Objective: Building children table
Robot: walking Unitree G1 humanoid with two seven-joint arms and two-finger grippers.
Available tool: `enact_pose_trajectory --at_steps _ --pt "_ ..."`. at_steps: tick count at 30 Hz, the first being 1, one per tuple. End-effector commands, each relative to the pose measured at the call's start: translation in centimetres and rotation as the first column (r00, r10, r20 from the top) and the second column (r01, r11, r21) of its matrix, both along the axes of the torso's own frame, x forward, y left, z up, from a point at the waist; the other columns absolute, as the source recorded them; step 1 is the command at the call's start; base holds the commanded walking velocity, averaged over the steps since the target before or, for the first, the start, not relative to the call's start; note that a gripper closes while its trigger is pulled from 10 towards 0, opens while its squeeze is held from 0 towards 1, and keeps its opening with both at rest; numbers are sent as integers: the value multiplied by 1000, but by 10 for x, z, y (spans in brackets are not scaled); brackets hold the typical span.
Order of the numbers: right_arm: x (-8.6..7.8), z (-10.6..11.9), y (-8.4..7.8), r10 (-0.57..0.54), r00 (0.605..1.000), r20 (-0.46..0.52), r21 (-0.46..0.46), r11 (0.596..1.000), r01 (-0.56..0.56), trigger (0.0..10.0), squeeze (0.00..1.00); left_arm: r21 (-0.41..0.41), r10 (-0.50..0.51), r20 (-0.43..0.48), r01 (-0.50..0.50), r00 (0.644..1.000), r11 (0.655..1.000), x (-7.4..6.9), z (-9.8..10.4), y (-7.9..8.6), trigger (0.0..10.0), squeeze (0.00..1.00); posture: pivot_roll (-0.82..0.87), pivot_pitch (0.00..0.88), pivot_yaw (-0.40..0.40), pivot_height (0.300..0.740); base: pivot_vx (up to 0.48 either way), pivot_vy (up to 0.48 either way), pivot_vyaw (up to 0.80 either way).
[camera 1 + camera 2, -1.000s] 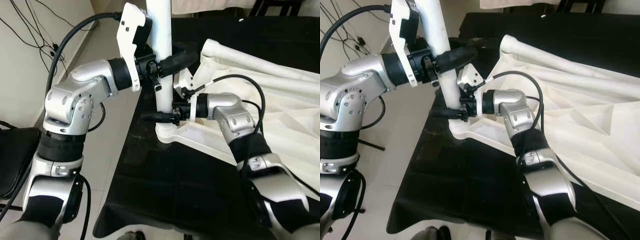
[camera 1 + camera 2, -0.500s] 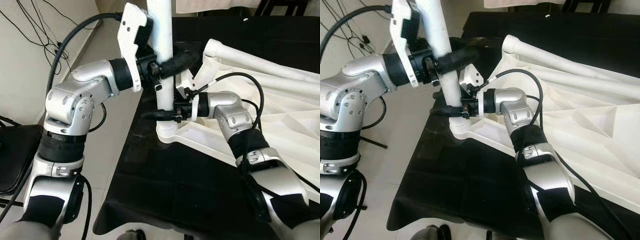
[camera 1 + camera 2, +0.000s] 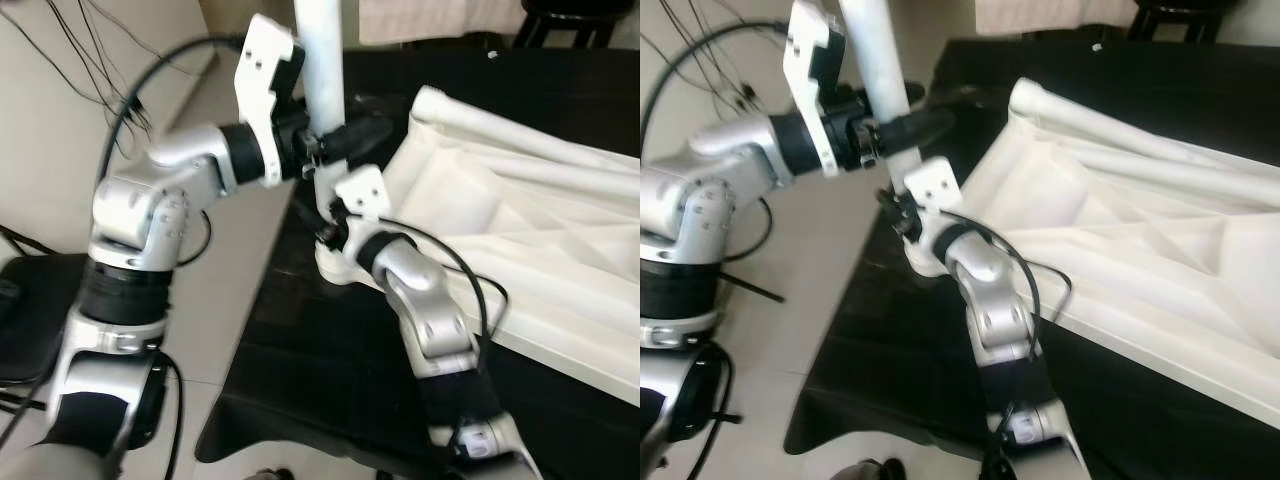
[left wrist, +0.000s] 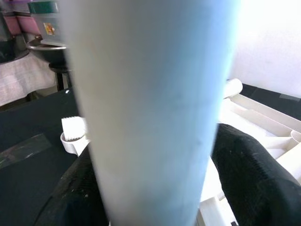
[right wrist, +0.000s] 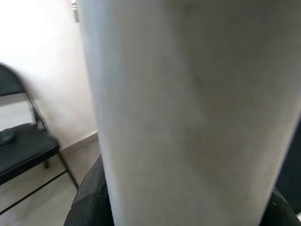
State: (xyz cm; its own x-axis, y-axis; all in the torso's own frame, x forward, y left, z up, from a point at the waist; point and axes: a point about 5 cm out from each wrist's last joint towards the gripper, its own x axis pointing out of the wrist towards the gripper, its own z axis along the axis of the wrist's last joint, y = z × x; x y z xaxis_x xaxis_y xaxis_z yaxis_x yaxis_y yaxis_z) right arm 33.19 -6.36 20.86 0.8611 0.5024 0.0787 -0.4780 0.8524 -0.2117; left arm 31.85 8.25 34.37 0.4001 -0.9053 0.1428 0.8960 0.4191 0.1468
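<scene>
Leg upright — left tool clamps mid-shaft, right tool near base.

leg top cut off by frame; right gripper fingers visible at leg, wrist views blurred.

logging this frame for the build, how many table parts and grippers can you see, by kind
upright white table leg: 1
white tabletop lying upside down on the black surface: 1
white table legs lying on the tabletop: 2
grippers on the upright leg, left gripper and right gripper: 2
total: 6
</scene>
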Motion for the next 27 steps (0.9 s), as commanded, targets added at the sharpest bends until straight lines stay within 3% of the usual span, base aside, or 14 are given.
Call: enact_pose_trajectory --at_steps 1,14,15,19,20,21,25,26,27 --pt "-1 -44 2 -22 980 -198 -60 998 10 0 0 14 -31 -7 31 999 999 -3 -2 -4 10000 0 -29 193 93 740 0 0 0" --pt "-5 -27 4 -83 983 -165 -76 995 71 0 0 12 -12 -6 12 1000 1000 -1 -3 -2 10000 0 -31 177 82 740 0 0 0" --pt "-6 -27 5 -77 984 -163 -74 995 66 0 0 10 -15 -9 15 1000 1000 -1 -3 -2 0 0 -32 176 82 740 0 0 0" --pt "-7 -26 7 -58 985 -163 -71 996 47 0 0 11 -6 -3 6 1000 1000 0 -3 -2 0 0 -33 174 79 740 0 0 0" --pt "-7 -25 9 -38 986 -161 -73 997 26 1137 0 14 6 6 -6 1000 1000 1 -3 -1 0 0 -34 174 78 740 0 0 0" --pt "-6 -22 9 -18 988 -156 -78 997 6 6275 0 13 14 11 -15 1000 1000 2 -2 -1 0 0 -31 178 77 740 0 0 0" --pt "-5 -19 9 -1 989 -149 -85 996 -12 6275 0 11 21 14 -21 1000 1000 3 -2 -1 0 0 -31 178 77 740 0 0 0" --pt "-1 -15 7 29 992 -124 -99 994 -42 10000 0 10 18 12 -18 1000 1000 3 -2 -1 0 0 -31 181 78 740 0 0 0" --pt "-1 -15 7 29 992 -124 -99 994 -42 10000 0 10 18 12 -18 1000 1000 3 -2 -1 0 0 -31 181 78 740 0 0 0"
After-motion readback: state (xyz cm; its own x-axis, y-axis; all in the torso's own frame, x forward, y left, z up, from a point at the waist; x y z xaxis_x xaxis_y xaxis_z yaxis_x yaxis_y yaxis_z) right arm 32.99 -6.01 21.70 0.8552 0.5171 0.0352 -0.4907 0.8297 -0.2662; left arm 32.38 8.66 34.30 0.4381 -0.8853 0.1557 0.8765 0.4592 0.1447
